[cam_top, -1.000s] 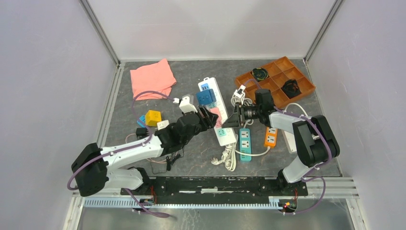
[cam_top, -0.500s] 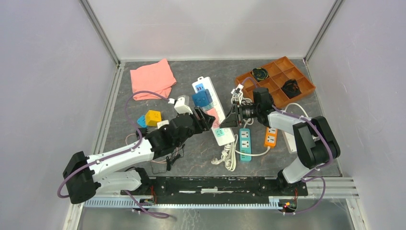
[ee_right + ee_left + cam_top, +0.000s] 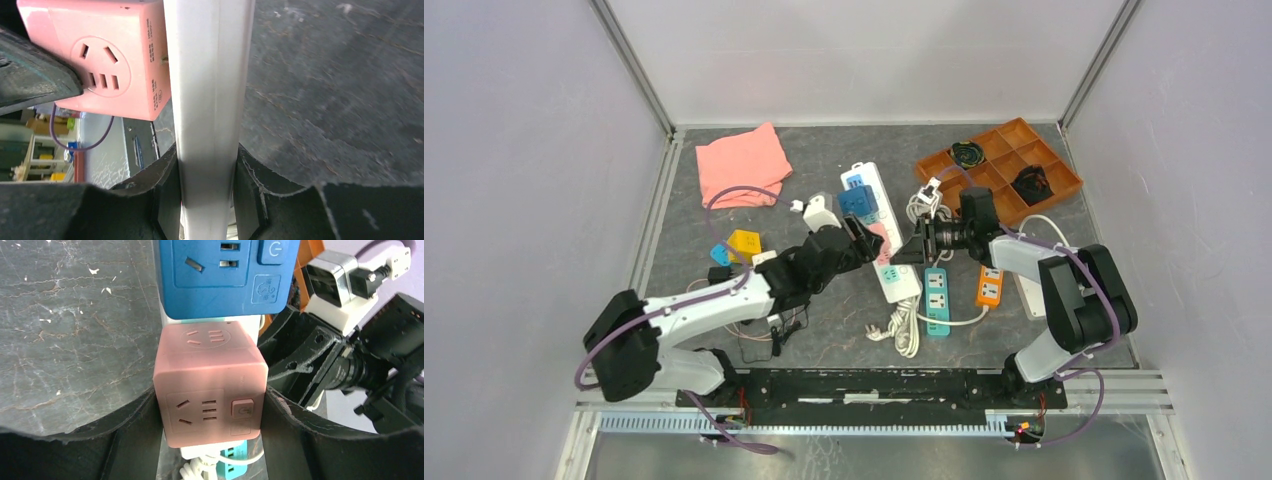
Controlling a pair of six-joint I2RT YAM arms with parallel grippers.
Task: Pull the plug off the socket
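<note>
The left tool (image 3: pixel 209 402) is clamped on both sides of the pink cube plug (image 3: pixel 207 385). The plug sits on the long white power strip (image 3: pixel 210 75), which lies near the middle of the worktop (image 3: pixel 834 320) and runs from its far edge toward its near edge. The right tool (image 3: pixel 207 170) grips the strip across its narrow width from the opposite side. The right wrist view shows a thin gap with a metal pin between plug and strip. A blue cube plug (image 3: pixel 220 275) sits just beyond the pink one.

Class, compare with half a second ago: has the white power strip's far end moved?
Yes. The white power strip has swung its far end right, toward the orange tray.
</note>
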